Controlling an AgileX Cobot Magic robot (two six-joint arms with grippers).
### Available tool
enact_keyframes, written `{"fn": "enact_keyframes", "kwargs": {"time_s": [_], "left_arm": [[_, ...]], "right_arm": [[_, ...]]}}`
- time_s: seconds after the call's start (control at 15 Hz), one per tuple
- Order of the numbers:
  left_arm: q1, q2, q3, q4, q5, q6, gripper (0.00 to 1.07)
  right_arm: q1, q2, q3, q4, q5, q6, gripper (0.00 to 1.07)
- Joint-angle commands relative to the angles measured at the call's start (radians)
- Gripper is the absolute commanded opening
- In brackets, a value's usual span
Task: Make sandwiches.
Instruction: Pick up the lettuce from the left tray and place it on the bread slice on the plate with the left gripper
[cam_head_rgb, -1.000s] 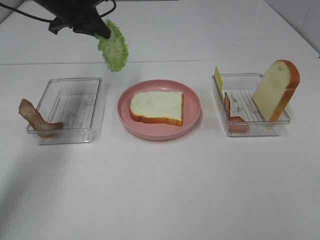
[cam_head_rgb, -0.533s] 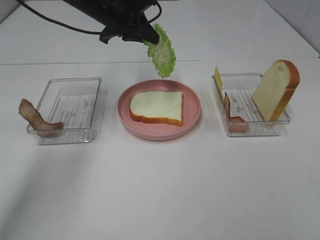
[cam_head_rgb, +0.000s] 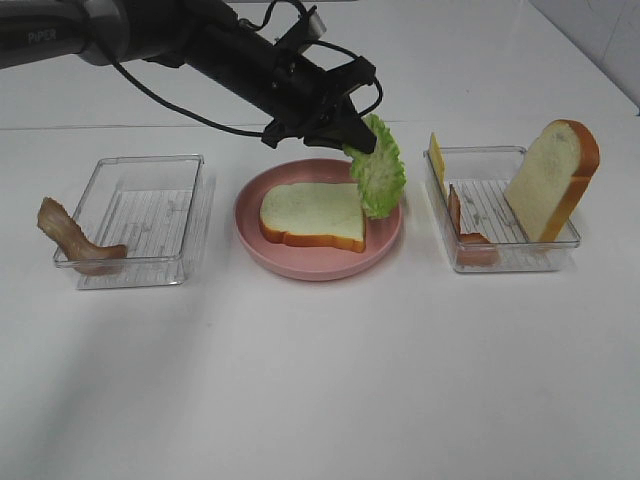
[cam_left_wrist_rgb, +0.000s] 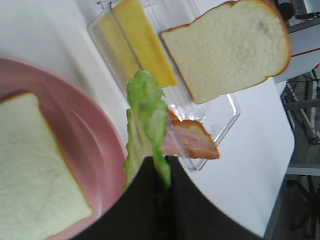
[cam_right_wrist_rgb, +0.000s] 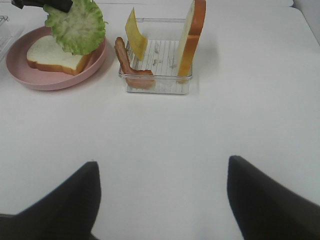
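Exterior high view takes in the white table (cam_head_rgb: 320, 380), where the left tray (cam_head_rgb: 135, 262) and the right tray (cam_head_rgb: 505, 262), both clear, flank a pink plate (cam_head_rgb: 300, 268). One bread slice (cam_head_rgb: 312, 213) lies flat and bare on that plate, so the sandwich stands at its first layer. The second bread slice (cam_head_rgb: 553, 180) leans upright in the right tray with the cheese (cam_head_rgb: 437, 160) and the right bacon strip (cam_head_rgb: 462, 225) (the left bacon strip (cam_head_rgb: 70, 238) rests against the left tray's outer wall). The lettuce leaf (cam_head_rgb: 378, 180) hangs edge-down over the plate's right side, by the flat slice's right edge; whether its tip touches anything is hard to say. The left gripper (cam_head_rgb: 358, 143) is clenched on the leaf's top. The right gripper (cam_right_wrist_rgb: 160, 200) is spread wide and empty over bare table. I judge the step in hand to be laying lettuce on bread. The next move calls for a shift toward the slice's middle, then lowering until the leaf folds flat, then letting go.
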Motion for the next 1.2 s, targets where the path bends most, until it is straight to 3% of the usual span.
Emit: {"fn": "enact_keyframes", "kwargs": {"time_s": [0.07,0.27,0.6,0.67,0.87,1.0,1.07,1.13,1.2], "left_arm": [[0.0,0.0,-0.001,0.095,-0.003,0.005,0.0],[0.002,0.011,-0.001,0.249,0.0,-0.004,0.0],[0.007,0.011,-0.001,0.382,-0.003,-0.036,0.0],[0.007,0.011,-0.001,0.409,-0.009,-0.072,0.0],[0.007,0.011,-0.001,0.426,-0.014,-0.109,0.0],[0.007,0.011,-0.001,0.426,-0.014,-0.116,0.16],[0.007,0.011,-0.001,0.426,-0.013,-0.125,0.33],[0.007,0.011,-0.002,0.426,-0.002,-0.133,0.63],[0.007,0.01,-0.002,0.426,-0.002,-0.136,0.71]], "right_arm": [[-0.006,-0.015,0.004,0.004,-0.007,-0.011,0.69],[-0.006,-0.015,0.004,0.004,-0.007,-0.011,0.69],[-0.006,-0.015,0.004,0.004,-0.007,-0.011,0.69],[-0.006,-0.015,0.004,0.004,-0.007,-0.011,0.69],[-0.006,-0.015,0.004,0.004,-0.007,-0.011,0.69],[-0.006,-0.015,0.004,0.004,-0.007,-0.011,0.69],[-0.006,-0.015,0.004,0.004,-0.007,-0.011,0.69],[-0.006,-0.015,0.004,0.004,-0.007,-0.011,0.69],[-0.006,-0.015,0.004,0.004,-0.007,-0.011,0.69]]}}
